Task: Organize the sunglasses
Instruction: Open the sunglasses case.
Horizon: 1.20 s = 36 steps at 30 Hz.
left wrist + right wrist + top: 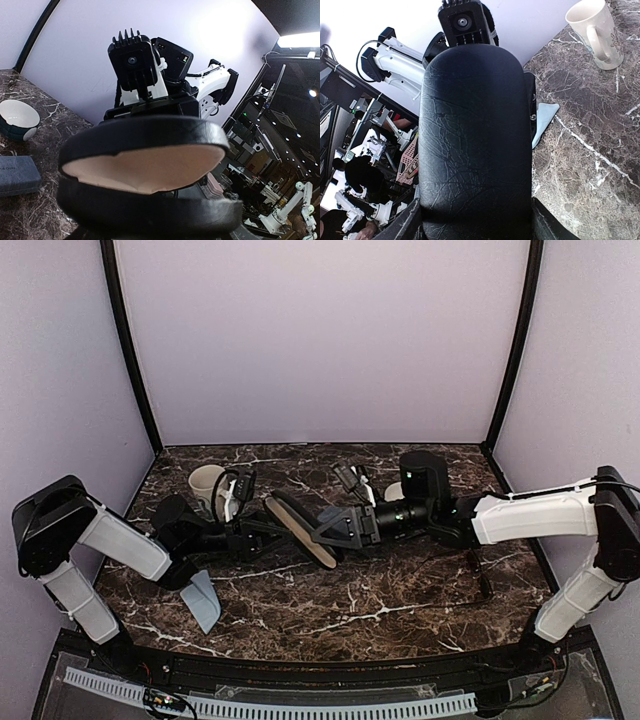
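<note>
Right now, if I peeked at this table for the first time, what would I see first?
First, the black oblong glasses case, gaping open with its tan lining showing, gripped in the middle of the table between the left pincer and the right pincer. Next, the white ceramic mug standing at the back left of the dark marble table.

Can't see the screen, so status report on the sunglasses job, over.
Open black case clamped by left gripper and right gripper. Thin dark frame, likely sunglasses, by right arm, not yet cased. Nothing in the way.
</note>
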Each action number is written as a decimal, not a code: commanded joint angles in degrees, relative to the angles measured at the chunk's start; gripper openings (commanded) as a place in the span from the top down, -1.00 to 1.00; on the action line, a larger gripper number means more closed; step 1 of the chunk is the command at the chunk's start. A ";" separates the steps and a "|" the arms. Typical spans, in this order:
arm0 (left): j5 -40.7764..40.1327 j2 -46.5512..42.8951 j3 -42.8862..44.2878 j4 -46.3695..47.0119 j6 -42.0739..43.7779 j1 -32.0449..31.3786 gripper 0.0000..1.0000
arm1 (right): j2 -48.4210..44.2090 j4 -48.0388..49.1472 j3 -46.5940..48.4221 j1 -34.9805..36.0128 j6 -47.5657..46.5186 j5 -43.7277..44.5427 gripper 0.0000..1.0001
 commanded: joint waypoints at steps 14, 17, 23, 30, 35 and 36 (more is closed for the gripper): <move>7.87 -2.64 -1.21 8.55 1.72 0.08 1.00 | 0.24 -2.68 -4.23 -7.30 1.50 7.08 -0.05; 8.07 -2.63 -1.22 8.46 1.92 0.08 1.00 | 0.17 -3.01 -4.51 -7.61 1.50 7.08 -0.05; 8.02 -2.84 -1.55 8.38 2.27 0.06 1.00 | -0.09 -4.42 -4.70 -8.09 12.50 11.16 -0.51; 8.15 -2.83 -1.49 7.88 2.64 0.08 1.00 | 0.09 -4.58 -4.69 -8.27 12.48 11.02 -0.53; 6.10 -3.19 -1.15 2.79 4.62 0.08 1.00 | -1.88 -1.26 -5.71 -8.27 12.10 9.45 -0.56; 5.02 -3.44 -0.94 0.28 5.52 0.08 1.00 | -2.80 -0.64 -5.88 -8.27 11.87 9.26 -0.58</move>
